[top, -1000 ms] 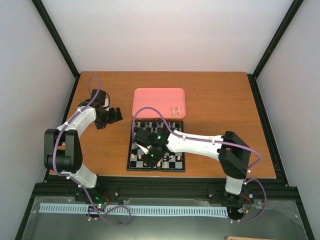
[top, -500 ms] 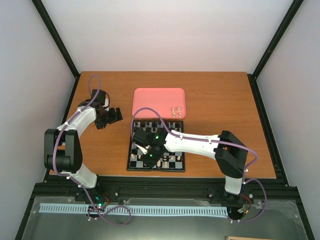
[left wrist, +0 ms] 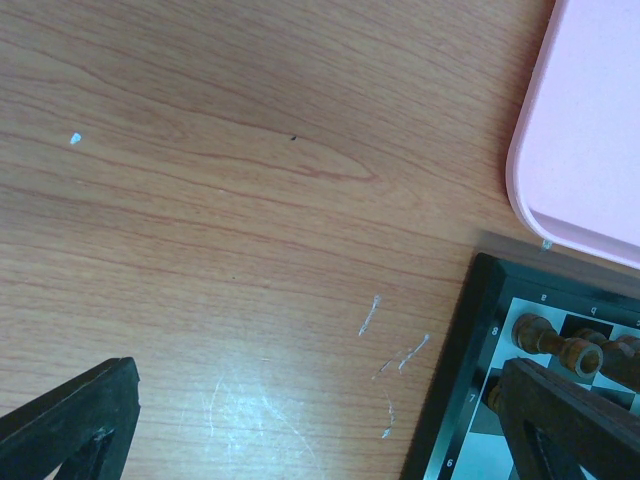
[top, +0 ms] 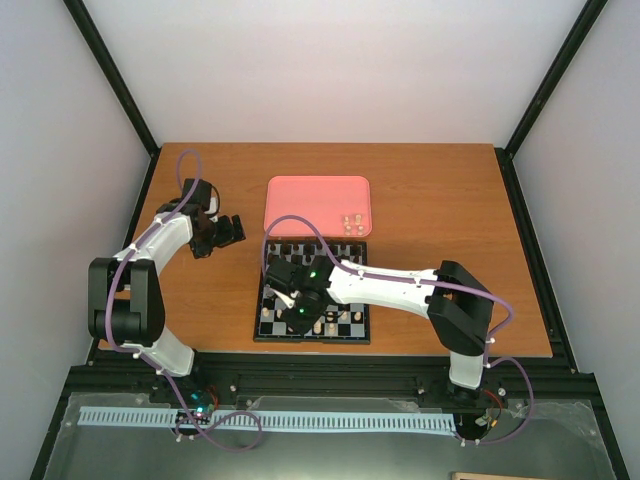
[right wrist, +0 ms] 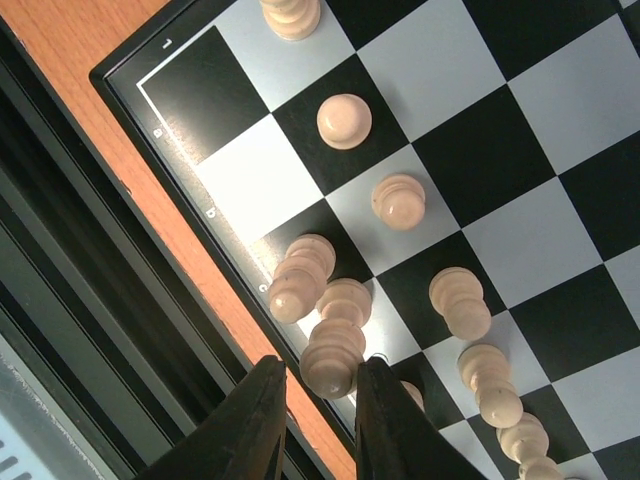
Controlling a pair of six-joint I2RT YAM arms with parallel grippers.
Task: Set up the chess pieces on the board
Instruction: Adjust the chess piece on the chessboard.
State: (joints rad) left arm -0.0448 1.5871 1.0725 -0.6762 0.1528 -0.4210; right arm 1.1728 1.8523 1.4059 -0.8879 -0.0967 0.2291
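One chess piece (right wrist: 332, 358) between the right fingers (right wrist: 255, 430), near the board (right wrist: 480, 130)'s edge

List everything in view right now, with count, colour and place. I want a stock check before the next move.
table: one, brown wood, under everything.
pink tray: one, pink, just beyond the board.
board: one, black-and-white checkered, near middle of the table.
cream chess pieces: many, cream-white; most on the board's near rows, a few in the tray's near right corner.
dark brown pieces: a row, count unclear, dark brown, along the board's far edge.
left gripper: one, black, open, over bare table left of the board.
right gripper: one, black, over the board's near left corner, fingertips flanking a cream piece; grip unclear.
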